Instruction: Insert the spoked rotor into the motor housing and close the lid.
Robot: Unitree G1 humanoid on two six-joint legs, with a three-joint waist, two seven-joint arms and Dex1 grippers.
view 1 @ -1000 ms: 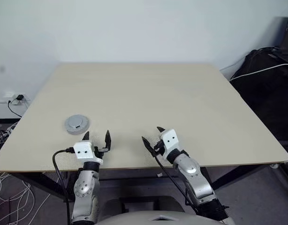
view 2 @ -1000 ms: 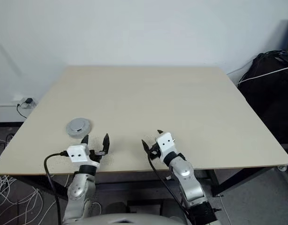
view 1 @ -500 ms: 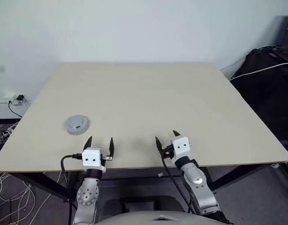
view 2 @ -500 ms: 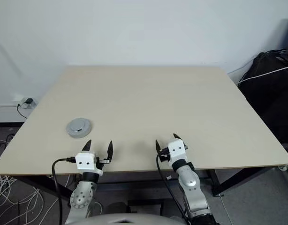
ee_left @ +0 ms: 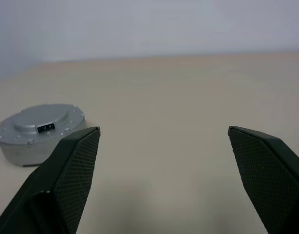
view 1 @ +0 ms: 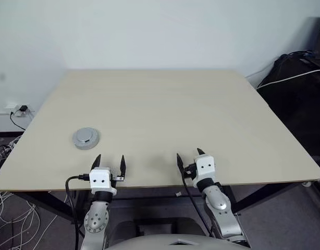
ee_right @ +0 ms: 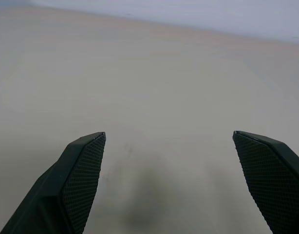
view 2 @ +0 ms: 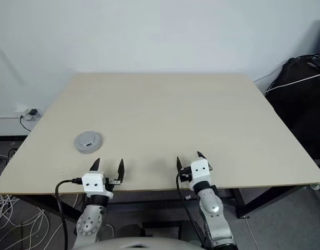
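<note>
A round silver motor housing [view 1: 86, 138] lies on the pale table's near left part; a smooth grey lid [ee_left: 42, 118] with a raised round centre covers its top. The spoked rotor is hidden. My left gripper [view 1: 110, 158] hovers at the table's near edge, just right of and nearer than the housing, open and holding nothing. In the left wrist view the housing [ee_left: 40, 131] sits beyond the left gripper [ee_left: 163, 130], apart from it. My right gripper [view 1: 189, 153] is open over the near edge further right, with bare table ahead of the right gripper [ee_right: 169, 134].
The table [view 1: 165, 109] ends just under both grippers. A black bag with cables [view 1: 298, 88] stands off the table's right side. A wall socket and loose cables [view 1: 14, 112] lie on the left by the floor.
Both arms drew back toward the table's near edge. The right gripper shifted right and turned to point straight ahead. The left gripper rolled level. The housing stayed put.
</note>
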